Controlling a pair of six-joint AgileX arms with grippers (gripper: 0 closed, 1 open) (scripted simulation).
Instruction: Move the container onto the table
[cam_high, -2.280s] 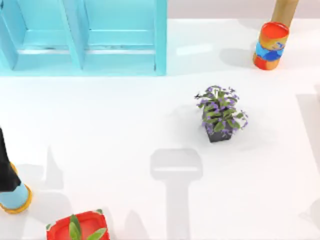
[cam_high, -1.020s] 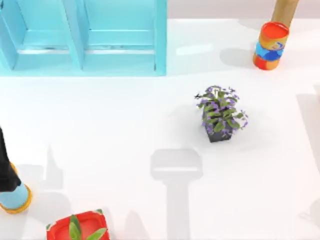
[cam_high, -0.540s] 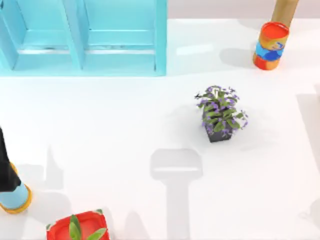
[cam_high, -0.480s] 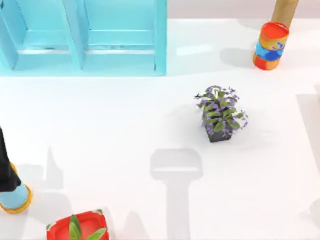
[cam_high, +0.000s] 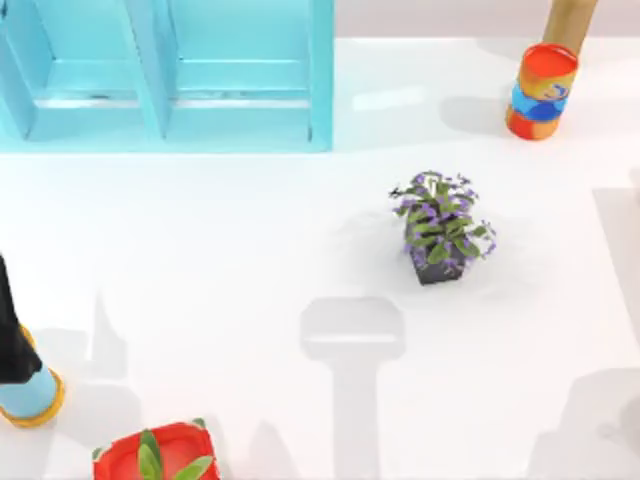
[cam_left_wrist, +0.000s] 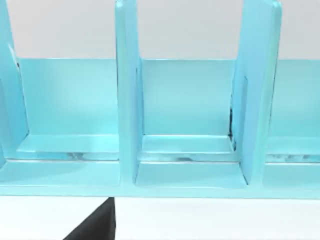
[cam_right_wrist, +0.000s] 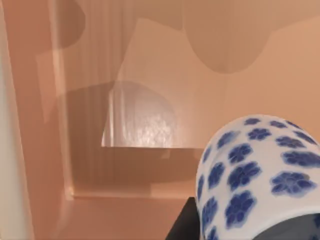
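Container (cam_right_wrist: 255, 175) is hard up against the right wrist cam, with a tan walled recess (cam_right_wrist: 125, 75) behind it. So prob. not on the bench (cam_high: 250, 250) yet. Can't tell if it rests on the recess floor or is lifted.
Right claw: can't tell if clenched or released. Cup that close to the cam suggests it's in or at the claw, but that's a guess.
Left arm (cam_high: 12, 340) is parked at the bench's left edge and its cam faces the blue shelf unit (cam_left_wrist: 190, 125). Left claw state: can't tell either.
Drop spot: open bench between the purple plant (cam_high: 440, 225) and red planter (cam_high: 155, 455). Stay clear of the striped can (cam_high: 540, 90) at far right.
Risk: cup clipping a recess wall on the way out. Pull straight back before lowering.
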